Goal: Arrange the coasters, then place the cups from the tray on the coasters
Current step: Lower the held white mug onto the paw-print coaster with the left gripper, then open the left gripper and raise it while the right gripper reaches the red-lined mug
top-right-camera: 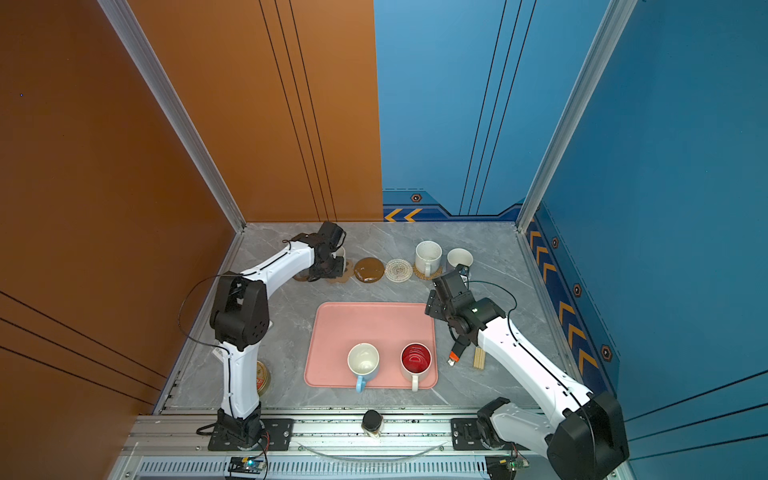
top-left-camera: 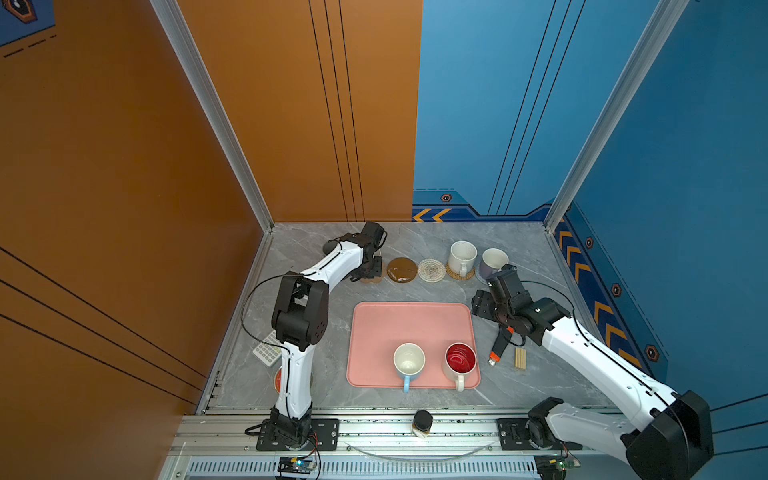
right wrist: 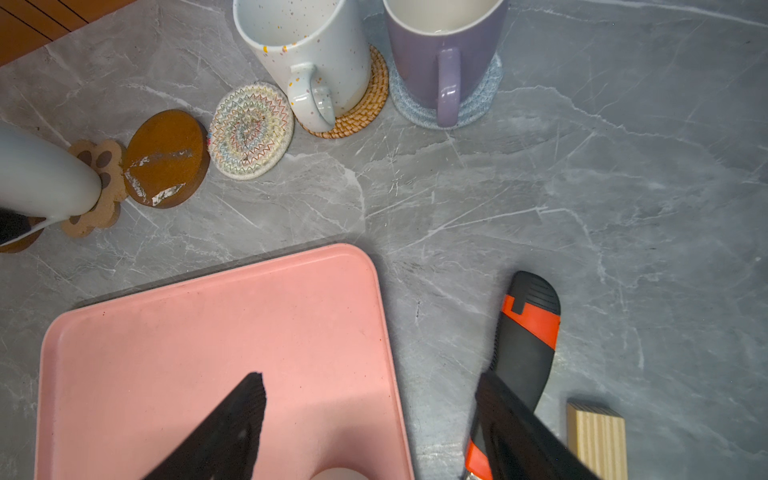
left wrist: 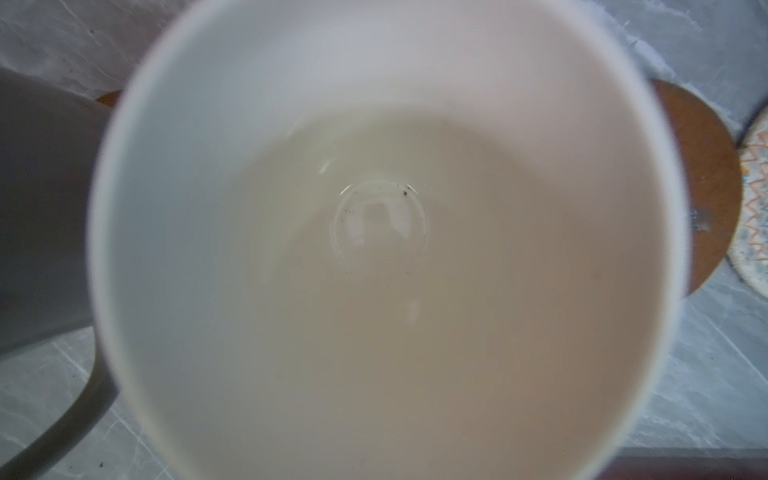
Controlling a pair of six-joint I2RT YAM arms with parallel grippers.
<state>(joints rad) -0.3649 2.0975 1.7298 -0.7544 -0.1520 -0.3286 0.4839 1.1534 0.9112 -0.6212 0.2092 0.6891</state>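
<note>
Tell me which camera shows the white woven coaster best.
Right wrist: the white woven coaster lies whole, close, stitching clear. Both top views show it small; the left wrist catches only its edge.

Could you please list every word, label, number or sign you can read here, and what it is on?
No words or numbers are legible anywhere.
keypad: key markings too small to read.
round tin: lid print blurred.
orange chevrons on the wall: arrow signs only, no text.
</note>
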